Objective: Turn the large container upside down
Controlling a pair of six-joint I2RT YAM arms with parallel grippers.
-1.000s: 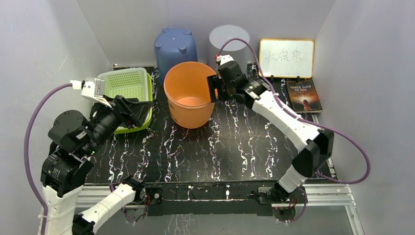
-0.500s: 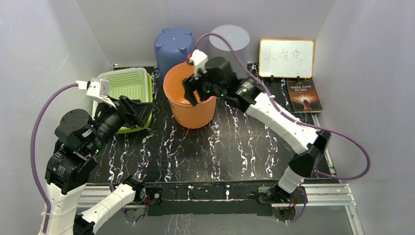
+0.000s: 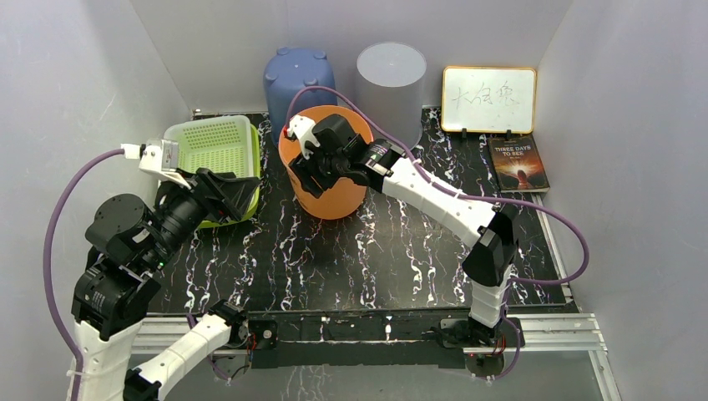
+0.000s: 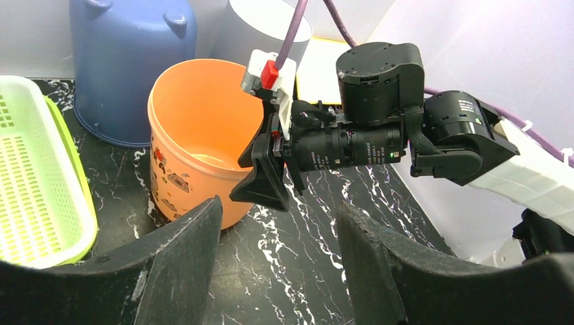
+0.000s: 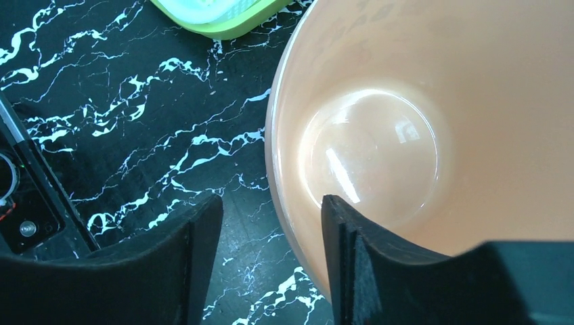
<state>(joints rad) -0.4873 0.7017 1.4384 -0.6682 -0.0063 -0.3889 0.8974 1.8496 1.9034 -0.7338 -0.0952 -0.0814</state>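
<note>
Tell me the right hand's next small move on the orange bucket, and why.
Probably close the right hand on the rim: its fingers straddle the orange bucket wall, one inside, one outside, not yet pinching, and the bucket stands upright.

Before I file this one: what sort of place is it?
Likely a lab robot test cell: plain grey walls box in a black marbled table, set with props: an orange bucket, a green basket, a whiteboard.
</note>
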